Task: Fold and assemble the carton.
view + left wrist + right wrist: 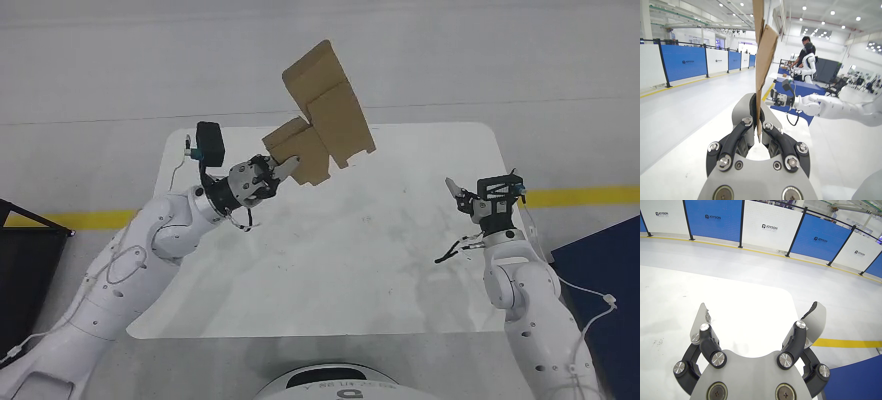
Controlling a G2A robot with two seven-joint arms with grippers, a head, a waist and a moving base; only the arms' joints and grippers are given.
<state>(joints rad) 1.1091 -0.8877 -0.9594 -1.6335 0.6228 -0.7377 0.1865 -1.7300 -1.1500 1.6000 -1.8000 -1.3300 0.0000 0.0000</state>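
From above, the left gripper [272,172] is clamped on the near lower corner of the carton [325,110]. The carton is a flattened brown cardboard blank, held up in the air over the far left part of the table [380,260]. Its long axis runs from the right of that pinched corner up and away past the table's far edge, slanting to the robot's left. The right gripper [462,198] hangs near the right edge of the table, well apart from the carton, which lies to its left and farther from the robot. In the left wrist view, the left gripper [757,106] has its jaws closed tight on the thin edge of the carton [765,56]. The sheet rises edge-on, with one flap splaying off near the upper end, and beyond it the right gripper [770,98] points toward the sheet with nothing in it. In the right wrist view, the right gripper [760,308] is spread wide and empty over the table [668,294], near its rounded corner. The free arm is therefore the right one, and it would probably have to cross leftward to the carton's free flaps to begin folding.
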